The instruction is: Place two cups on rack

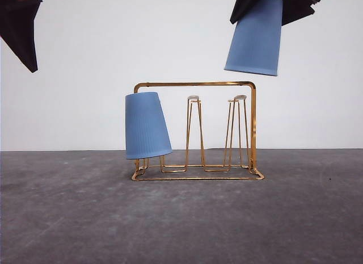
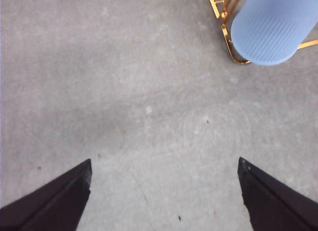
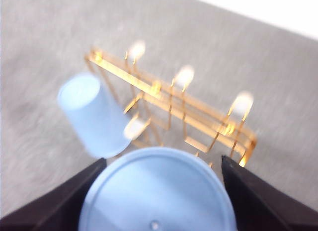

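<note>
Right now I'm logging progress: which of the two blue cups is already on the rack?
The cup at the rack's left end, upside down and tilted over a prong. The other cup is up in the air, held by the right gripper.

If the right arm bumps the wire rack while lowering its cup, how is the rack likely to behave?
The rack is thin open wire, so it is probably light and would slide on the table sooner than resist. It is tall over a narrow base, and the hung cup leans off one end, so it may tip. The held cup sits in the right gripper.
</note>
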`<state>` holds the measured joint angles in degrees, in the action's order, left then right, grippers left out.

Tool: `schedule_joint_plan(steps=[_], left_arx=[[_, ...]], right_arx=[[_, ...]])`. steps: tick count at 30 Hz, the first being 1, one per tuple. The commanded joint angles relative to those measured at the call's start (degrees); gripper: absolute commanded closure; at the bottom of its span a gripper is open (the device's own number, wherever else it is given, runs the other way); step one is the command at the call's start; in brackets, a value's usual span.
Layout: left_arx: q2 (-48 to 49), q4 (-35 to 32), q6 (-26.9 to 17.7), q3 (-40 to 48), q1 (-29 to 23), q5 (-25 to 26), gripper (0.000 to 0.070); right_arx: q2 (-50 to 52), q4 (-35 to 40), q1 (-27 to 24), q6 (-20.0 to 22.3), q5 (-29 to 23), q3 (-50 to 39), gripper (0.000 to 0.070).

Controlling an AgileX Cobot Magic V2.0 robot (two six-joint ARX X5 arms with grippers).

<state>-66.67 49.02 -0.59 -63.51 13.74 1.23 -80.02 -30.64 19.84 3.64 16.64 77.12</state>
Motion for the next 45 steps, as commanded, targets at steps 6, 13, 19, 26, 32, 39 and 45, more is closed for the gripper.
schedule_joint_plan(steps=[6, 13, 19, 26, 32, 39, 45], left_arx=[[-0.26, -2.06, 0.19, -0.66, 0.04, -0.17, 0.0145], [-0.26, -2.13, 0.19, -0.66, 0.04, -0.15, 0.0145], [-0.26, -2.13, 0.21, -0.66, 0.04, -0.15, 0.0145], [-0.26, -2.19, 0.18, -0.66, 0.03, -0.15, 0.0144], [-0.26, -2.89, 0.14, -0.66, -2.04, -0.17, 0.0145], [-0.26, -2.41, 0.14, -0.66, -8.06, -0.05, 0.0145], [-0.26, -2.07, 0.21, -0.66, -10.34, 1.13, 0.0144]], right_arx=[[-7.34, 5.05, 0.28, 1.52, -3.64, 0.81, 0.0290], [-17.06, 7.04, 0.28, 1.13, -3.59, 0.81, 0.0277], [-19.55, 7.50, 0.28, 0.84, -3.20, 0.83, 0.0011], [-16.31, 6.51, -0.31, -1.73, -3.21, 1.25, 0.0008], [-7.10, -0.61, -1.82, -1.95, -3.55, 1.17, 0.0011], [4.88, -5.84, -6.52, -1.66, -6.38, -3.85, 0.0011], [16.05, -5.40, -11.28, -3.49, -6.47, -17.71, 0.0011]])
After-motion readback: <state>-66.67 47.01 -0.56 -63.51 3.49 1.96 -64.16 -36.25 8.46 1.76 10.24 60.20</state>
